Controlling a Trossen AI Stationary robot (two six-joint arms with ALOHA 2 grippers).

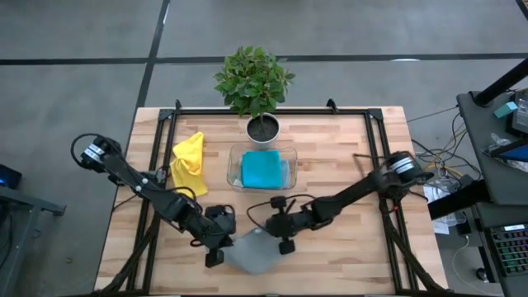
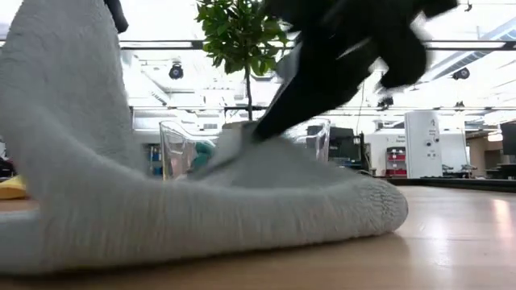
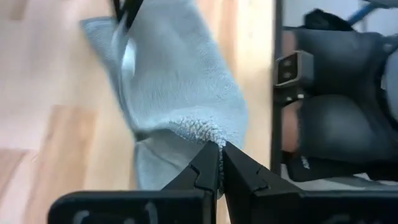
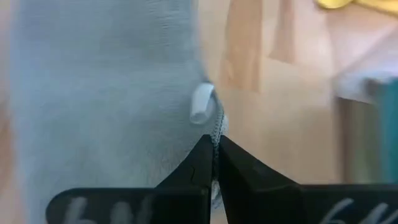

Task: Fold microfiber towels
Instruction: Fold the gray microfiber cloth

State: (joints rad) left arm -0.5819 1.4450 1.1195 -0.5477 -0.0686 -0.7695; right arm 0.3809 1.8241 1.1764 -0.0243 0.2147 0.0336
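Observation:
A grey microfiber towel (image 1: 252, 252) lies near the table's front edge, between my two grippers. My left gripper (image 1: 221, 246) is shut on its left part, and my right gripper (image 1: 268, 234) is shut on its far right edge. In the low view the towel (image 2: 201, 201) rises steeply on the left and its lower fold rests on the table. A yellow towel (image 1: 188, 162) lies crumpled at the far left. A teal towel (image 1: 262, 169) sits folded in the clear tray (image 1: 234, 172). My left gripper pinches a corner of the grey towel (image 3: 200, 129) between its two fingertips, slanting down from the table's left. That part is drawn up off the table (image 2: 56, 105), and the towel slopes away below it. One layer or several, I cannot tell. My right gripper pinches the towel's hemmed edge (image 4: 216, 132) between its fingertips, just beside a small white tag (image 4: 202, 103). It comes slanting down from the table's right. The held edge (image 2: 238, 141) is raised a little, and the cloth below it rests on the table.
A potted plant (image 1: 256, 82) stands at the far middle, just behind the tray. A black frame (image 1: 272, 110) runs around the table's edges. Bare wood lies to the right of the towel (image 1: 346, 247).

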